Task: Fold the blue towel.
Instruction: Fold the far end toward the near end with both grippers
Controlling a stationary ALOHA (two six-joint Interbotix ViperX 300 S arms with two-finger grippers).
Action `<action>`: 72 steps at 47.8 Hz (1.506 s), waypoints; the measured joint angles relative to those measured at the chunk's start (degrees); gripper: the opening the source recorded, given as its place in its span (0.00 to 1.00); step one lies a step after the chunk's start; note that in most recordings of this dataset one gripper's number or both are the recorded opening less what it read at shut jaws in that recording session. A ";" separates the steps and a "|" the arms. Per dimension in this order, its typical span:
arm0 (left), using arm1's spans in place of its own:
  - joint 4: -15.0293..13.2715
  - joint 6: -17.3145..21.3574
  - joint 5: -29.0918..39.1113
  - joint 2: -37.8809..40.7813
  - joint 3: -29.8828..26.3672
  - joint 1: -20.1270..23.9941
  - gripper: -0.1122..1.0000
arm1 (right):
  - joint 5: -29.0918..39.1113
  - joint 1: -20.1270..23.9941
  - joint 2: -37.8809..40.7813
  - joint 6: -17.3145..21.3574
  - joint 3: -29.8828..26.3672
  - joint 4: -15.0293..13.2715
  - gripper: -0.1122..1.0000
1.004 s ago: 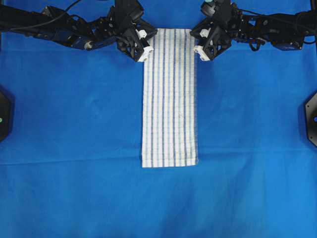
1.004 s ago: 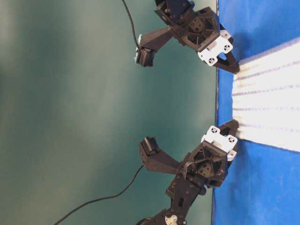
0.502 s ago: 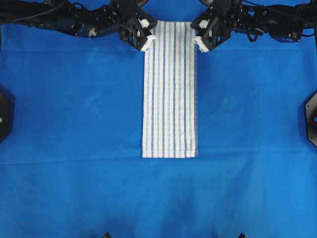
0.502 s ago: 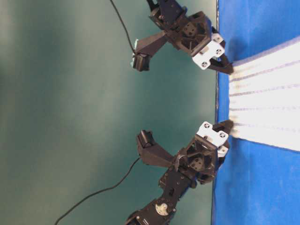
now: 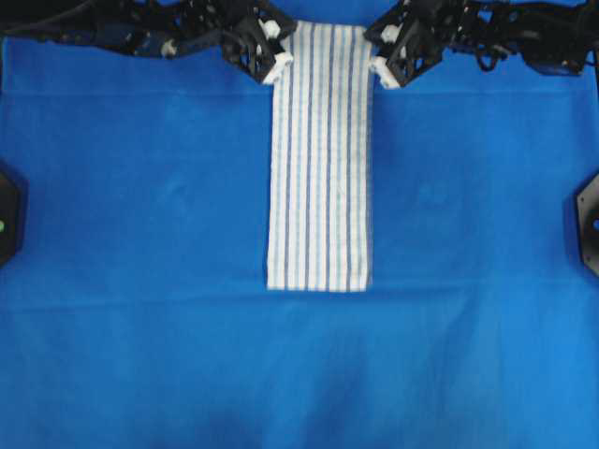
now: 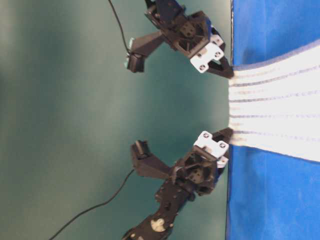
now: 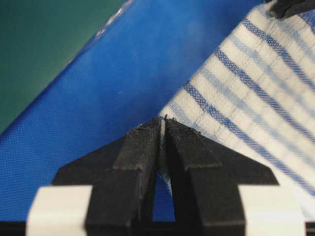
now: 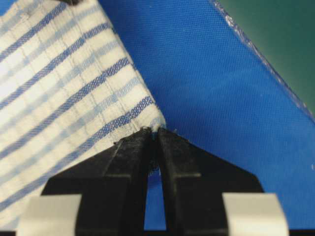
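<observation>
The towel (image 5: 318, 159) lies as a long narrow strip down the middle of the blue cloth (image 5: 140, 234), near end flat and square, far end up at the top edge of the overhead view. The left gripper (image 5: 276, 58) pinches the far left corner; the wrist view shows its jaws pressed together on a thin bit of striped fabric right at the tips (image 7: 161, 129). The right gripper (image 5: 379, 64) does the same on the far right corner, jaws closed on the hem (image 8: 155, 132). In the table-level view the far end (image 6: 235, 100) hangs off the cloth edge, stretched between both grippers and lifted clear of the surface, with the rest trailing flat on the cloth.

Judged step: carrying the far end over to fold the strip in half lengthwise.

To do it well:
- Both grips sit at the very tips with little fabric in the jaws, so the pull should stay gentle; a jerk could slip a corner out.
- Both arms should keep level and the same distance apart, so the held edge stays taut and straight, with no sag in the middle.
- The end needs enough lift that the trailing part doesn't drag and shift the near end.
- The held corners should land on the near corners (image 5: 271, 285), hem on hem, stripes parallel, and get laid down before the jaws let go.
- Risk: uneven travel skews the fold.
</observation>
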 measured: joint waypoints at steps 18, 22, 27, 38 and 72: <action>0.00 -0.09 0.70 -8.35 7.65 -9.05 0.12 | 0.18 10.02 -10.28 -0.09 8.53 3.78 0.17; 0.00 -0.53 0.70 -9.49 9.23 -11.34 0.12 | 0.18 12.66 -11.78 -0.09 10.11 4.39 0.17; 0.00 -1.32 0.70 -10.90 11.16 -14.85 0.12 | 0.26 15.82 -13.10 0.00 11.78 5.45 0.17; -0.09 -1.41 0.88 -13.18 13.18 -23.38 0.12 | 2.29 23.47 -13.80 0.00 13.36 7.38 0.17; -0.26 -1.41 6.50 -13.27 13.27 -38.76 0.12 | 3.78 40.61 -12.66 0.00 12.57 15.47 0.17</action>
